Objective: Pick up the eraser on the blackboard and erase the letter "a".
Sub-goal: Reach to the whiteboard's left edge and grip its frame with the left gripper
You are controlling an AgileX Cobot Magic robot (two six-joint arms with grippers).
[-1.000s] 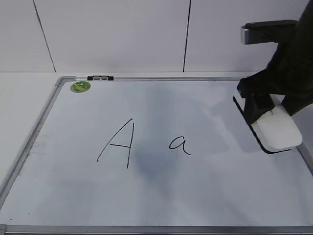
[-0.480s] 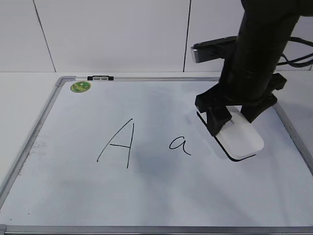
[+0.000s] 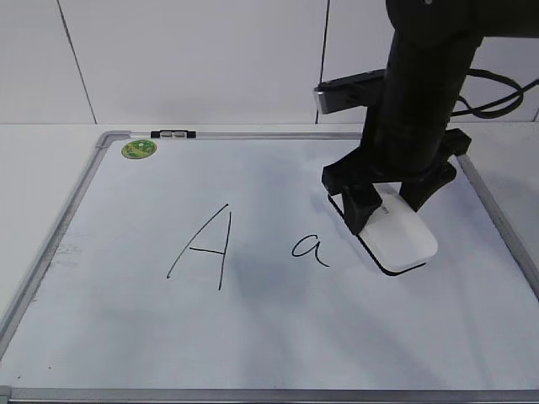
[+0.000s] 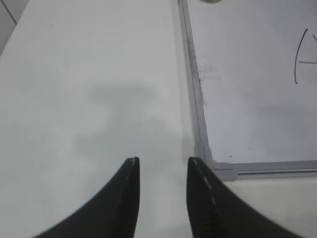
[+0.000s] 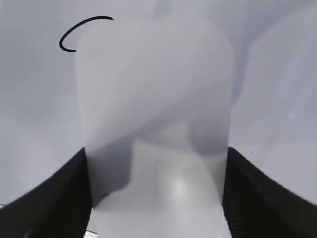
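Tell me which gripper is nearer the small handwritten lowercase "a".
Right. The right gripper, holding the white oblong eraser, is just right of the "a"; the left gripper sits off the board's corner.

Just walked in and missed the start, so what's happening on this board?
The right claw grips the white eraser and holds it at the whiteboard, just right of the small letter "a", which is still fully written. The capital "A" sits untouched further left. The left claw is open and idle, off the board's left edge near a corner.
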